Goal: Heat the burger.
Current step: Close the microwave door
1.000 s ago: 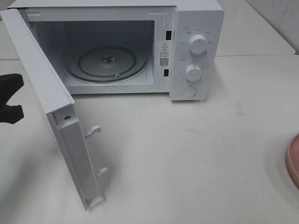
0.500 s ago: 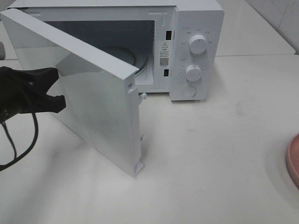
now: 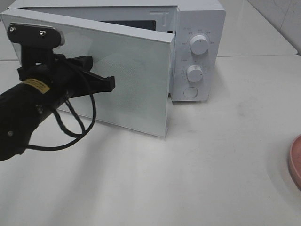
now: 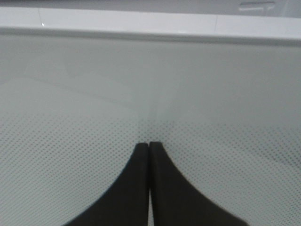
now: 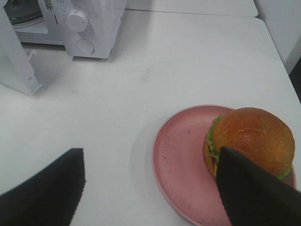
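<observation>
Across the wide white tabletop (image 3: pixel 225 165), note a boxy white microwave oven (image 3: pixel 197 19) at twelve o'clock, with its flat white perforated door (image 3: pixel 136 80) swung almost shut and only a narrow gap left at the three o'clock edge, beside the control panel. Against the door's face, at about nine o'clock of the panel, find the black left gripper (image 3: pixel 110 84), pinched fully closed on nothing, tips pressed together and touching or nearly touching the dotted screen. To finish this step well, push squarely and slowly with those closed tips, preferably nearer the free edge than the hinge, and stop once the latch seats so as not to shove the oven backward. Worth judging first whether shutting makes sense at all. Out at four o'clock on the table, see the round pink plate (image 5: pixel 178 160) carrying the glossy brown-bunned burger (image 5: pixel 251 136) with its green lettuce frill, well apart from the oven and seemingly not yet loaded. Above it, find the black right gripper (image 5: pixel 150 157), spread wide and holding nothing. Place the burger just beside one of the fingers (image 5: pixel 254 188), partly hidden behind it, and well clear of the other.
</observation>
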